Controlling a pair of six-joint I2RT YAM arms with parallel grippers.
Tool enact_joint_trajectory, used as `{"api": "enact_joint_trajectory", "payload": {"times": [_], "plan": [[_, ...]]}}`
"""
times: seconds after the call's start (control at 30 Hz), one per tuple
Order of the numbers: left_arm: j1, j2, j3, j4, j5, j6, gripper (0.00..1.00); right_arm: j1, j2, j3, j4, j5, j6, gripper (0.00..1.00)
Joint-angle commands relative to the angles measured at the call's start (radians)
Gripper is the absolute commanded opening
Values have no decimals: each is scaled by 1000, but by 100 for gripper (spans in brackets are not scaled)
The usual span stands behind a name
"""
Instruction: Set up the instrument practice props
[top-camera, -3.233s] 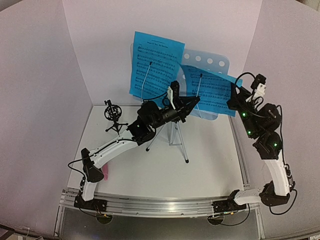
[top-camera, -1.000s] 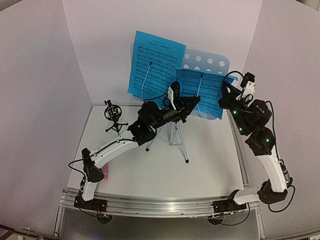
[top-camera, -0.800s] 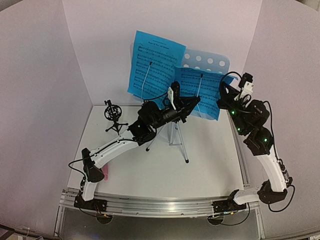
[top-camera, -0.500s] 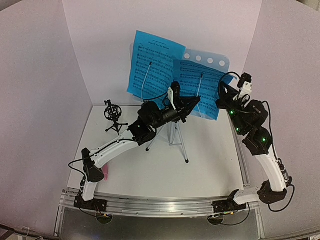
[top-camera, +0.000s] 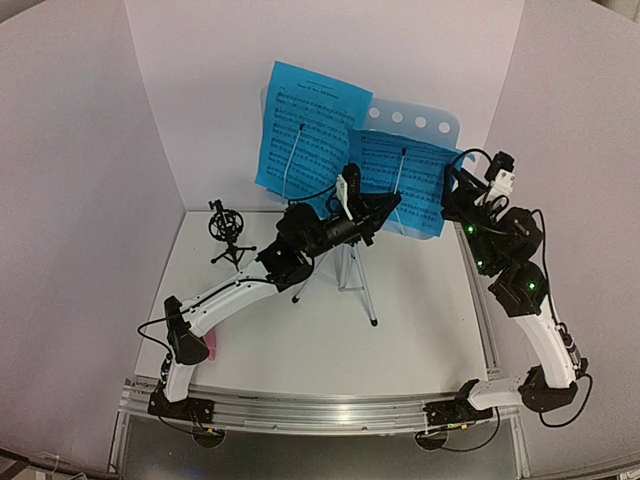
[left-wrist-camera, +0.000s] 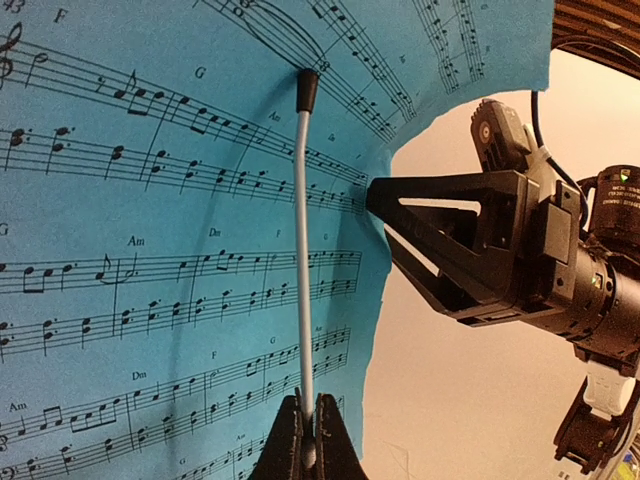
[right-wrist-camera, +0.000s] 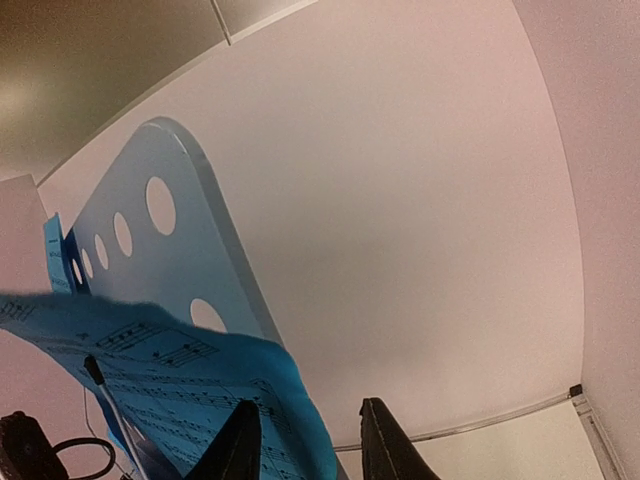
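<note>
The pale-blue music-stand desk (top-camera: 432, 125) stands upper centre in the overhead view on its silver tripod legs (top-camera: 360, 285). A few seconds ago its right half showed bare only along the row of holes, with the right sheet-music page (top-camera: 400, 185) sagging askew off the right edge. Now that page bows forward off the desk just under the row of holes, close beside the left page (top-camera: 305, 130). We judge the right page not yet seated, with raising and flattening it still left. The right gripper (right-wrist-camera: 308, 412) has drawn slightly back to the right; its jaws stand apart with the page's right edge between them, not pinched. The left gripper (left-wrist-camera: 310, 425) stays closed on the foot of the retaining wire (left-wrist-camera: 303, 250) lying across that page. The black mic mount (top-camera: 228, 232) stands centre left without the pink microphone (top-camera: 212, 345), which lies lower left beside the left arm, so we reckon that step remains. On the page we read the chord letters G, Am, Dm and F; the title is too small to read, and we can make out no brand mark.
</note>
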Motion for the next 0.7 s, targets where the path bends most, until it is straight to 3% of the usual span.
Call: {"api": "enact_joint_trajectory", "payload": {"times": [0.0,0.2,0.5,0.67], "plan": [[-8,14,28,27,7,43,0,0,-22,-1,53,17,3,36],[-9,8,18,32,17,57,25,0,-17,4,57,13,3,41],[-8,-32,-20,51,45,113,31,0,4,36,63,5,-5,43],[-9,-91,-83,60,109,154,42,0,-15,9,69,29,4,43]]}}
